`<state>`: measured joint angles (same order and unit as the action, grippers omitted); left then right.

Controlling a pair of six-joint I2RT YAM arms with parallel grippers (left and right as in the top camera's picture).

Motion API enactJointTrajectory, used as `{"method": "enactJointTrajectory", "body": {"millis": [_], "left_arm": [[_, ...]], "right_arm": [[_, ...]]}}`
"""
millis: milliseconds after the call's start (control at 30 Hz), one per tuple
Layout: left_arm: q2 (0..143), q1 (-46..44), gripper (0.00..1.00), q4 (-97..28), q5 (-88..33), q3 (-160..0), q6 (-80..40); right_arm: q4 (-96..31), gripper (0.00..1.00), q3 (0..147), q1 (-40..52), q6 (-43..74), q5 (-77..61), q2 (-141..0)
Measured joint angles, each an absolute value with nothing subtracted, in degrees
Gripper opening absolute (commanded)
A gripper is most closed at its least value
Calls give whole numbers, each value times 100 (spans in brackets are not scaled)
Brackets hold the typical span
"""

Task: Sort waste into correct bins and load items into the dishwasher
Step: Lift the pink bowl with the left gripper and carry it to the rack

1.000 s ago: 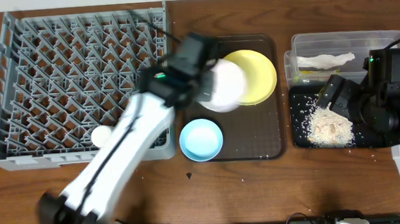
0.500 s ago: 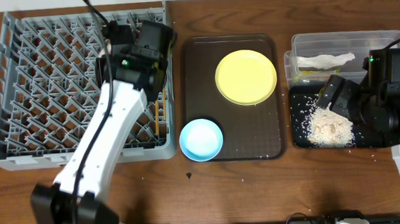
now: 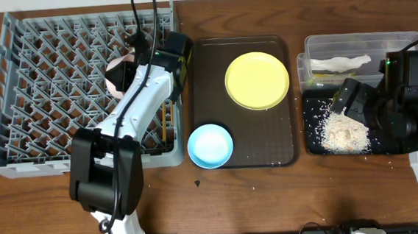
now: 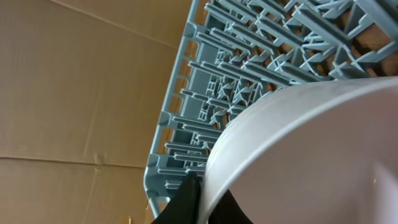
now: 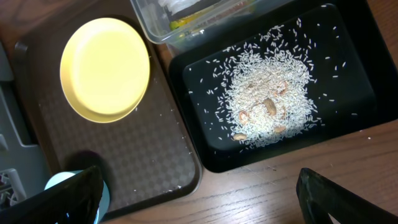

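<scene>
White bowl (image 3: pixel 115 73), clenched at its rim by the left gripper (image 4: pixel 198 198), has been moved from the brown tray (image 3: pixel 262 139) to the dish rack (image 3: pixel 44 84) at 9 o'clock; placement remains.

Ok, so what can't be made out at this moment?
Left gripper: in the left wrist view only dark slivers at the white bowl's rim, cut by the bottom edge.
Whether the white bowl touches the dish rack's pegs: the left arm covers it overhead.
Clear tub contents: cut off by the right wrist view's top edge; overhead mainly shows the napkin.
Light blue bowl, right wrist view: mostly behind a finger of the right gripper.
</scene>
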<state>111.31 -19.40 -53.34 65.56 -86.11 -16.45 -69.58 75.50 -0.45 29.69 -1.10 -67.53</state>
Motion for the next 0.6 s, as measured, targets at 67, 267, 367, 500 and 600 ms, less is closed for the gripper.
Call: {"method": "enactJointTrajectory", "body": {"millis": [67, 267, 367, 500, 600], "left_arm": [[11133, -1970, 8, -5312, 6578, -8608, -1647], [11196, -2314, 8, -5286, 6615, -8608, -1649], [11308, -2443, 8, -5321, 6757, -8608, -1645], [11354, -2453, 8, -5498, 6812, -8608, -1647], [11354, -2453, 8, -5662, 6853, -8608, -1684]], "right_arm": [[-6958, 97, 7550, -45, 2969, -110, -6755], [-6958, 97, 7550, -45, 2969, -110, -6755], [-6958, 97, 7550, -45, 2967, -110, -6753], [-6958, 97, 7550, -45, 2969, -110, -6753], [-6958, 97, 7550, -45, 2967, -110, -6755]]}}
